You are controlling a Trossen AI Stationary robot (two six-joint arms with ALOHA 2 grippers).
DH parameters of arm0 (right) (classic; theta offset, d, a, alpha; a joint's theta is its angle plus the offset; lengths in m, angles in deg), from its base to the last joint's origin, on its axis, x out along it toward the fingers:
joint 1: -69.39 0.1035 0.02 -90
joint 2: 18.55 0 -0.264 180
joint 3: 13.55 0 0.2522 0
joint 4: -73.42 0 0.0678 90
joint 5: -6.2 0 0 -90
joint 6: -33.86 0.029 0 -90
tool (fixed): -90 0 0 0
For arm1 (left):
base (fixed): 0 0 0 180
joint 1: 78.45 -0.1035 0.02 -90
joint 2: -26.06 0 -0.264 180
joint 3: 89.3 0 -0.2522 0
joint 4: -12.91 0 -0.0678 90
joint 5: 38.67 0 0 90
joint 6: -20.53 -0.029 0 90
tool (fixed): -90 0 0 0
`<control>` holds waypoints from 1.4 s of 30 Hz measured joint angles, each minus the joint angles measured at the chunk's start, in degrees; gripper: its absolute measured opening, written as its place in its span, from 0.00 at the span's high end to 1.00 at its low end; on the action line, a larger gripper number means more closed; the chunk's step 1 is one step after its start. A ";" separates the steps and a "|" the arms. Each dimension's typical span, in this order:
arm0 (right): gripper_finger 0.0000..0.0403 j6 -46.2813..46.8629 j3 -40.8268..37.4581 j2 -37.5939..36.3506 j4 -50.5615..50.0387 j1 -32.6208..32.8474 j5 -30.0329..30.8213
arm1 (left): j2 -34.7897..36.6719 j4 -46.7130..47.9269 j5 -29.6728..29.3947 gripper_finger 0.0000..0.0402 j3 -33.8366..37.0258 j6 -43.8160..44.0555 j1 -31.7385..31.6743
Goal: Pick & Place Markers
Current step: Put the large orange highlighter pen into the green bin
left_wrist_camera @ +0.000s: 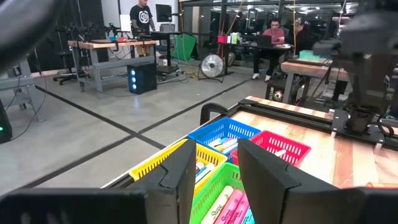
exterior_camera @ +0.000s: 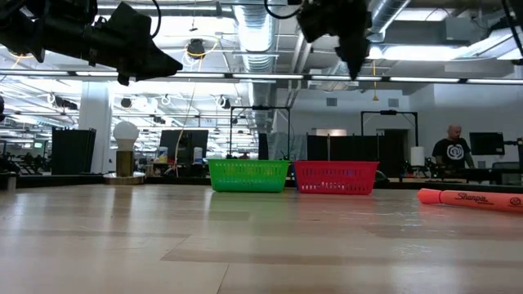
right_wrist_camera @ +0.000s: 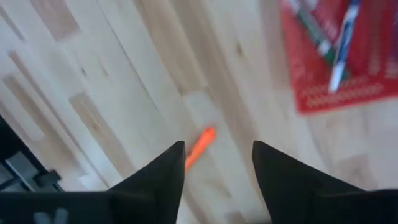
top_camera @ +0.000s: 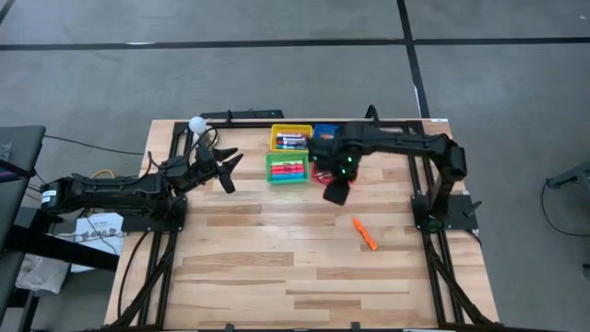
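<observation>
Worktop (top_camera: pixel 277 258) carrying four mesh baskets (top_camera: pixel 288 169) near far edge, markers (top_camera: pixel 288 171) inside them. Right hand (top_camera: pixel 336 192) raised by red basket (exterior_camera: pixel 336 177), fingers apart, empty; left hand (top_camera: pixel 228 171) raised near green basket (exterior_camera: pixel 248 175), fingers apart, empty. Lone orange marker (top_camera: pixel 365 233) flat toward right edge, well apart from baskets.

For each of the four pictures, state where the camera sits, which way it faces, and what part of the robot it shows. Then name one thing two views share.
High: overhead, facing down; both arms, left gripper, right gripper.
Low: table height, facing the green basket and the room; arms overhead.
Left wrist: faces the baskets past open fingers.
Right wrist: faces down past open fingers.
Shared: the orange marker.
</observation>
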 joint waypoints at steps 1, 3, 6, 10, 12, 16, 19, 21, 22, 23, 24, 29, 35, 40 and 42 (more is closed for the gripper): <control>0.55 1.18 -1.51 -0.52 -0.06 0.83 0.00 | 0.00 0.00 0.01 0.71 0.00 0.00 0.00; 0.52 3.15 -4.94 -1.42 0.49 2.50 0.00 | 0.00 0.00 0.01 0.71 0.00 0.00 0.00; 0.48 4.96 -11.10 -2.85 1.73 4.63 0.09 | 0.00 0.00 -0.01 0.71 0.00 0.00 0.00; 0.44 8.13 -19.65 -4.83 5.72 6.65 0.02 | 0.00 0.00 0.00 0.71 0.00 -0.02 0.00; 0.44 10.13 -23.83 -6.13 8.23 7.53 -0.16 | 0.00 0.00 -0.01 0.71 0.00 -0.02 0.00; 0.43 14.41 -31.84 -9.00 14.03 9.17 -1.97 | 0.02 0.00 0.01 0.71 0.02 -0.02 0.00; 0.44 18.15 -37.70 -11.49 19.61 10.14 -3.36 | 0.00 0.01 -0.01 0.71 0.02 -0.02 0.01; 0.44 20.91 -41.58 -13.01 23.68 10.68 -4.21 | 0.01 0.00 0.00 0.71 0.02 -0.02 0.01; 0.44 22.32 -43.45 -13.87 25.52 10.95 -4.45 | 0.02 0.00 0.01 0.71 0.02 -0.02 0.00; 0.43 23.79 -45.23 -14.72 26.97 11.25 -4.53 | 0.00 0.00 -0.01 0.71 0.02 -0.02 0.00; 0.43 25.23 -46.87 -15.36 28.13 11.56 -4.54 | 0.02 0.00 -0.01 0.71 0.02 -0.02 0.00; 0.43 30.83 -52.75 -17.51 32.39 13.05 -4.92 | 0.02 0.00 -0.01 0.71 0.02 -0.02 0.01; 0.43 33.55 -55.30 -17.76 37.22 15.22 -4.87 | 0.02 0.02 -0.01 0.71 0.02 -0.02 0.00; 0.43 36.67 -58.18 -17.74 41.95 16.86 -4.57 | 0.02 0.00 -0.01 0.71 0.02 -0.02 0.00; 0.43 37.25 -59.31 -17.74 42.43 17.50 -4.02 | 0.02 0.00 -0.01 0.71 0.02 -0.02 0.00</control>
